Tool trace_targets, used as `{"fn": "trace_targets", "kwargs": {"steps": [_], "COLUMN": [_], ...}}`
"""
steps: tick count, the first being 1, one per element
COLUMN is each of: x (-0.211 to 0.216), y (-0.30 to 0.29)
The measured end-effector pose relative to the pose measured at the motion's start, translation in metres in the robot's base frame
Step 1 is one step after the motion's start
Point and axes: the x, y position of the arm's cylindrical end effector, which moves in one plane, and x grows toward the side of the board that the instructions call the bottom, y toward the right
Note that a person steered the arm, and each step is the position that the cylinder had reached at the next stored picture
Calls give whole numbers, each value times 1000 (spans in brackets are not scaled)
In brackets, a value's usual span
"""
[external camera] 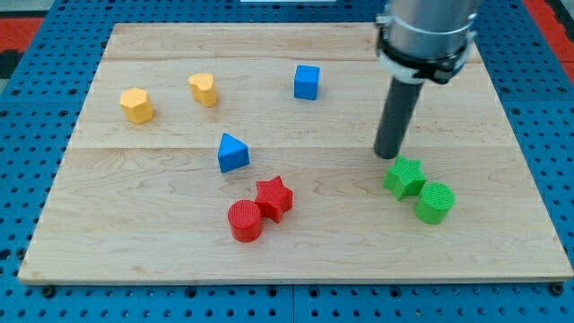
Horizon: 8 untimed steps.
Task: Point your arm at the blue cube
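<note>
The blue cube (pixel 307 82) sits on the wooden board (pixel 161 242) near the view's top, a little right of centre. My tip (pixel 387 155) is the lower end of a dark rod coming down from the view's top right. It rests on the board to the lower right of the blue cube, well apart from it. The tip is just above the green star (pixel 404 177), close to it.
A green cylinder (pixel 435 202) lies next to the green star. A blue triangular block (pixel 232 152) sits left of centre. A red star (pixel 273 197) and red cylinder (pixel 245 221) touch below it. A yellow hexagonal block (pixel 137 105) and a yellow heart (pixel 204 89) lie at the upper left.
</note>
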Motion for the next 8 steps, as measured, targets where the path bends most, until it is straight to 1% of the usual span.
{"fn": "trace_targets", "kwargs": {"steps": [1, 2, 3, 4, 6, 7, 8], "x": [32, 33, 28, 28, -6, -15, 17], "y": [14, 22, 10, 10, 10, -6, -25]}}
